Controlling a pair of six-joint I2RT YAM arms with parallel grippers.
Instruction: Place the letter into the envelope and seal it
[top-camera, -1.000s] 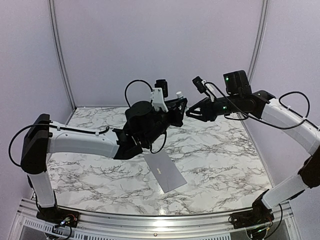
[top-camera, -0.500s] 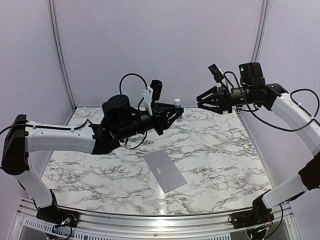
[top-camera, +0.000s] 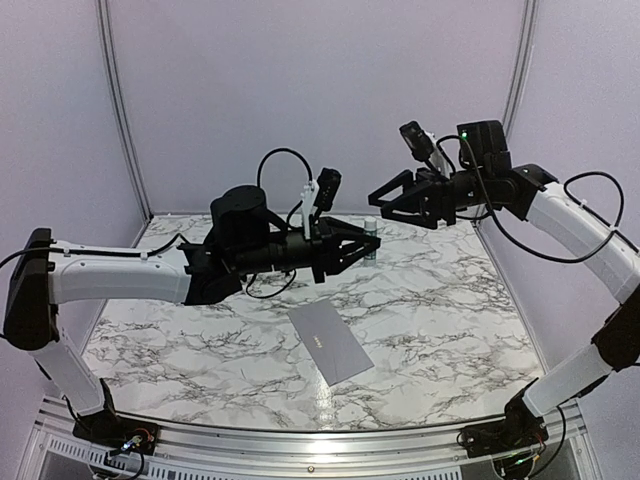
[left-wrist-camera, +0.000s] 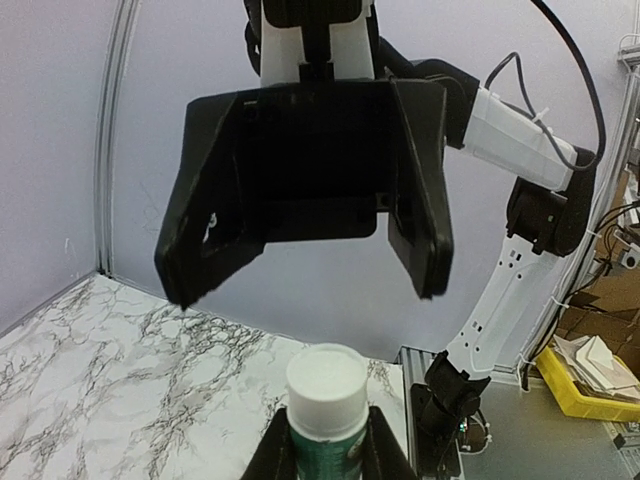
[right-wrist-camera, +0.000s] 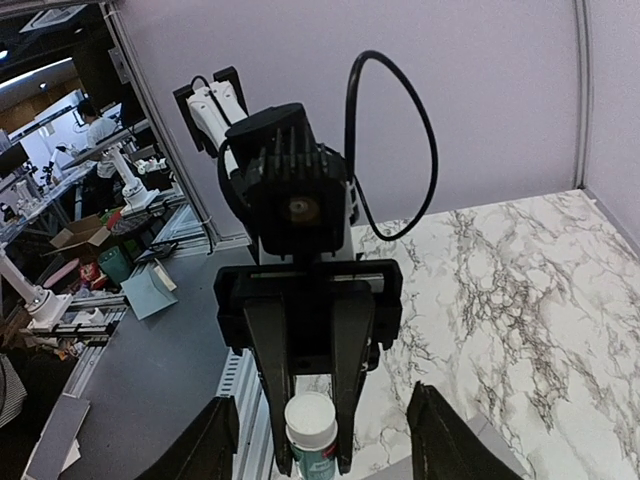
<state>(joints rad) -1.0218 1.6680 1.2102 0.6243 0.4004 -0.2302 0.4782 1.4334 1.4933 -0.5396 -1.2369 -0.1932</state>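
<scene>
Since half a second ago, the right gripper (top-camera: 380, 205) has been brought leftward and the left gripper (top-camera: 366, 246) carried a little right and down, so the two are now set close together above the far part of the marble table (top-camera: 450, 310).

In the top view, a small green-and-white tube (top-camera: 370, 232) is clamped upright in the left gripper, and the right gripper's jaws are spread, just beside the tube's top but not touching it. The envelope (top-camera: 330, 342) lies flat near the front of the table, well apart from both grippers. The letter is not seen as a separate sheet; whether it already sits inside cannot be told.

In the left wrist view, the tube (left-wrist-camera: 323, 385) is pinched by its green body, with the white cap left free. The right gripper (left-wrist-camera: 307, 288) faces it with its jaws wide apart and the cap below the gap.

In the right wrist view, the tube (right-wrist-camera: 310, 415) is seen centred between the spread fingers (right-wrist-camera: 215, 445).

The step is judged to be taking hold of the cap. The open jaws should be lowered until only the white cap is bracketed, clear of the left fingers, then closed squarely. The pinch on the body should be held firm and the cap worked along the tube's axis, so the tube is not tilted or dropped.
</scene>
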